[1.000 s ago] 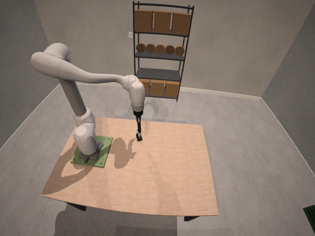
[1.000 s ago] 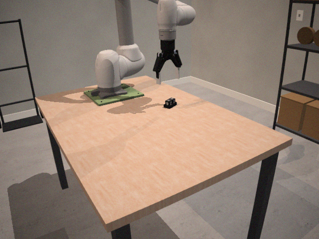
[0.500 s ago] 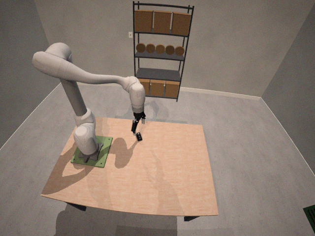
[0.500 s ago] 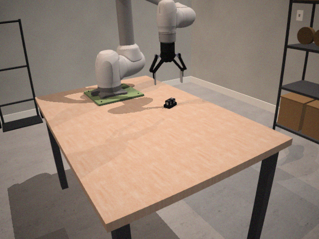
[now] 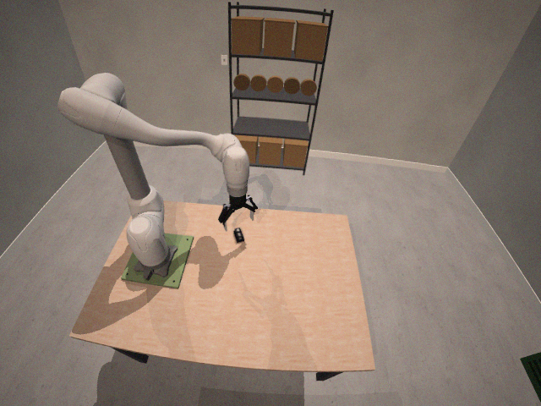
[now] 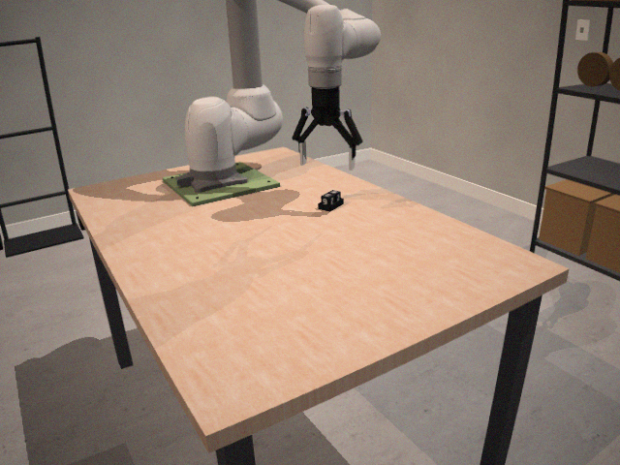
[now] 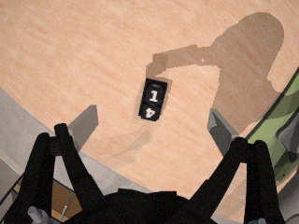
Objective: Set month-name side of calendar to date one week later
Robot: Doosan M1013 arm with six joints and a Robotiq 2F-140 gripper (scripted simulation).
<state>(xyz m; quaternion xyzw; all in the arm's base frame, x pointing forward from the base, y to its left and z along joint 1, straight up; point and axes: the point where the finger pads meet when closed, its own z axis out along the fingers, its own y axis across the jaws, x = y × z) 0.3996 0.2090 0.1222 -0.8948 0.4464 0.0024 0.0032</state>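
Observation:
A small black calendar with two digit cubes in its tray sits on the wooden table near the far edge. It also shows in the exterior view and in the wrist view. From above, the cubes' top faces show white digits, a 1 and what looks like a 4. My gripper hangs above and a little behind the calendar, well clear of it. It also shows in the top view and in the wrist view. Its fingers are wide open and empty.
The arm's base stands on a green plate at the table's left side. A metal shelf with boxes and discs stands against the back wall, off the table. A dark rack stands beyond the table's left end.

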